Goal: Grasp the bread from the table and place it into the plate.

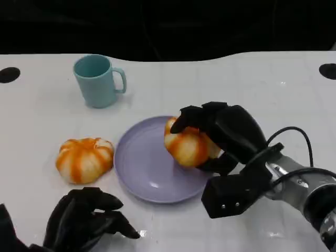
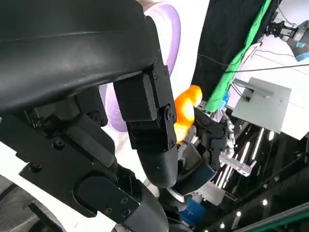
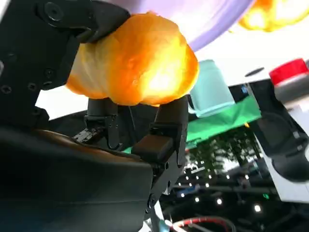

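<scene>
The right hand point(image 1: 226, 137) has its black fingers point(image 1: 191, 116) wrapped over the top and far side of a round, orange-and-cream striped bread roll point(image 1: 188, 146), starting to open; the right wrist view shows the same roll point(image 3: 135, 63) between fingers above and below it. In the head view the roll sits over the right-hand part of the flat lilac round plate point(image 1: 142, 168), just inside its rim, though whether it touches the plate or hangs slightly above it cannot be told. A second striped bread roll of the same kind point(image 1: 84, 159) lies on the white surface point(image 1: 42, 115) just beside the plate's left edge, untouched. The left hand point(image 1: 86, 220) hovers near the front edge of the surface, fingers curled inward with nothing in them. A pale teal ceramic mug point(image 1: 96, 80) stands upright beyond the plate, well apart from both hands. By the look of it, the carrying step is nearly done and the placing step is in hand: the next move calls for lowering the roll until the plate bears it, nearer the middle if possible, then spreading the fingers further and lifting away without dragging the roll off the rim
</scene>
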